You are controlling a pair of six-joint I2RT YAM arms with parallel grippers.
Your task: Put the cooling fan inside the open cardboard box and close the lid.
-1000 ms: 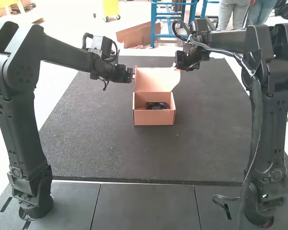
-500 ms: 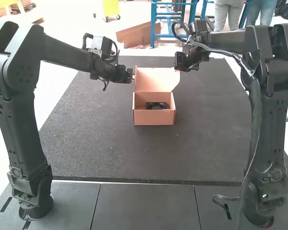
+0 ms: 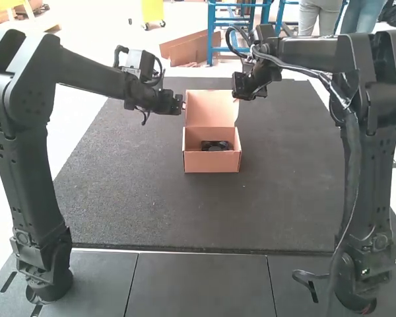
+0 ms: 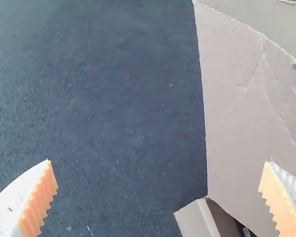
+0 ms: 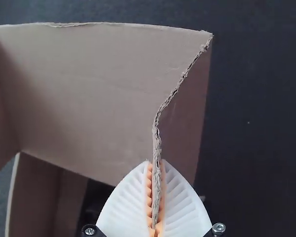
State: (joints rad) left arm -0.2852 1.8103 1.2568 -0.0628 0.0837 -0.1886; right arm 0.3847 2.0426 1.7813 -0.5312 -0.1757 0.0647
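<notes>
So the biggest thing here is the surface point(image 3: 185, 290), with a dark mat point(image 3: 119, 178) covering most of it. The left arm point(image 3: 66, 72) comes in from the left side and the right arm point(image 3: 330, 53) from the right, and both reach toward the far middle of the mat.

Sitting about mid-mat is the cardboard box point(image 3: 212, 160), open on top. Its lid point(image 3: 210, 109) is standing straight up along the far side, so it's basically a wall between the two arms. Nothing else is on the mat near the box.

The fan point(image 3: 212, 145) is already down inside the box, lying flat on the bottom, black against the brown.

The right tool point(image 3: 241, 91) is up at the lid's right top corner. Its ribbed white fingers point(image 5: 180, 202) are pressed together on the lid's thin side flap point(image 5: 185, 123), with the ragged cardboard edge pinched right between the orange pads.

The left tool point(image 3: 179, 104) is just beside the lid's left edge, and it's spread wide, not clamped on anything. From its wrist camera the lid's brown panel sits between the two fingers, closer to one pad point(image 4: 276, 200). Can't tell if it's actually touching.
</notes>
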